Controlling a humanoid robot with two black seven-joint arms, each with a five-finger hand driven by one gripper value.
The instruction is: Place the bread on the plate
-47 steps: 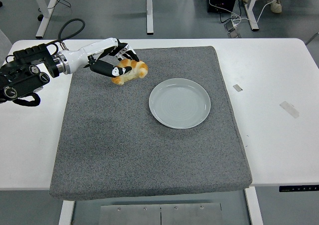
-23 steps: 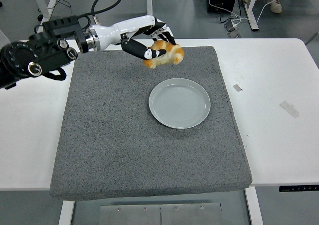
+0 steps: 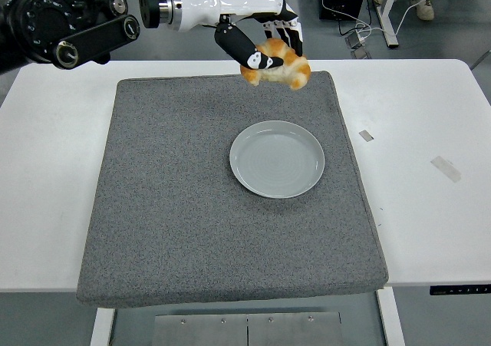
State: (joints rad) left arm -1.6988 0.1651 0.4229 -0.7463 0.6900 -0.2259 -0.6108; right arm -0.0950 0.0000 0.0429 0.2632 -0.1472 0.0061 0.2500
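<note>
Plate [image 3: 277, 159] lying bare on grey mat [image 3: 176, 208] | left hand [image 3: 265, 43] holding bread [image 3: 276, 64] above mat's far edge | nothing standing between them.

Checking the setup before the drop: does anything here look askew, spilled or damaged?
Nothing stands out. The round grey plate lies flat and empty on the grey felt mat, which lies roughly square on the white table. The left hand holds the golden bread roll above the mat's far edge.
</note>
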